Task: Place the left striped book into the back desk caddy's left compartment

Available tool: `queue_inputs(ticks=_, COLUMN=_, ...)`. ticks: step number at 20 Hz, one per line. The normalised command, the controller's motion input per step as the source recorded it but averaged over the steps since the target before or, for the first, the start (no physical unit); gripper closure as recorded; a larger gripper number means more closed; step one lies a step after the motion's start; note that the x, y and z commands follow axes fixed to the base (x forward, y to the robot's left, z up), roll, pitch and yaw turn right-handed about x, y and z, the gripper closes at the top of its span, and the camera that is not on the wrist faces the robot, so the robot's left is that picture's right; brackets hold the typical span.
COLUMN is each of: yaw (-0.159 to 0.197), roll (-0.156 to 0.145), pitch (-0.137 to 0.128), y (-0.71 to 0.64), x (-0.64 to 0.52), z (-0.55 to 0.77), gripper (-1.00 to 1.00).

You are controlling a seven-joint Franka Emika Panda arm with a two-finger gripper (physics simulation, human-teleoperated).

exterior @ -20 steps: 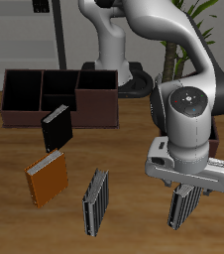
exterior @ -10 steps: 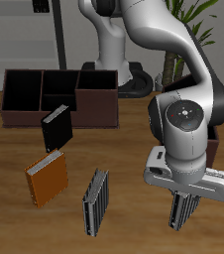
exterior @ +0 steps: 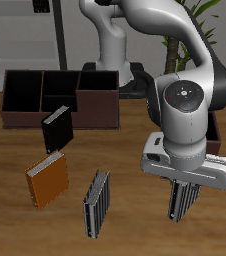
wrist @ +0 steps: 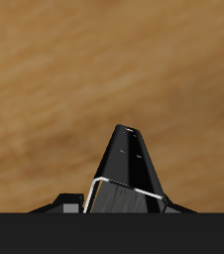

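The left striped book (exterior: 181,207), grey with dark stripes, stands on edge between my gripper's (exterior: 184,192) fingers near the table's front edge. The gripper is shut on it and holds it just above the wood. The wrist view shows the book's dark spine (wrist: 126,174) close up over the tabletop. The back desk caddy (exterior: 60,118), long, low and dark brown, stands at the table's back. Its left compartment (exterior: 23,92) is the black-looking end cell, far from the gripper across the table.
A second striped book (exterior: 97,203) stands near the front edge. An orange-brown book (exterior: 47,180) lies beside it. A black book (exterior: 57,127) stands in front of the long caddy. Another brown caddy (exterior: 219,128) is mostly hidden behind my arm.
My gripper has risen a little with the striped book in it and shifted slightly toward the other striped book. The other books and the caddy have not moved.
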Motion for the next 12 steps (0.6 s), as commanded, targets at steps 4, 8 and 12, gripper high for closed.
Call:
queue_inputs(ticks=4, yaw=0.032, roll=-0.012, pitch=-0.096, y=-0.41, x=-0.29, z=0.85, gripper=1.00)
queue_inputs(ticks=8, yaw=0.066, roll=0.009, pitch=-0.082, y=-0.50, x=-0.33, z=0.74, gripper=1.00)
queue_inputs(ticks=12, yaw=0.018, roll=-0.016, pitch=-0.055, y=-0.45, x=-0.20, z=0.54, gripper=1.00)
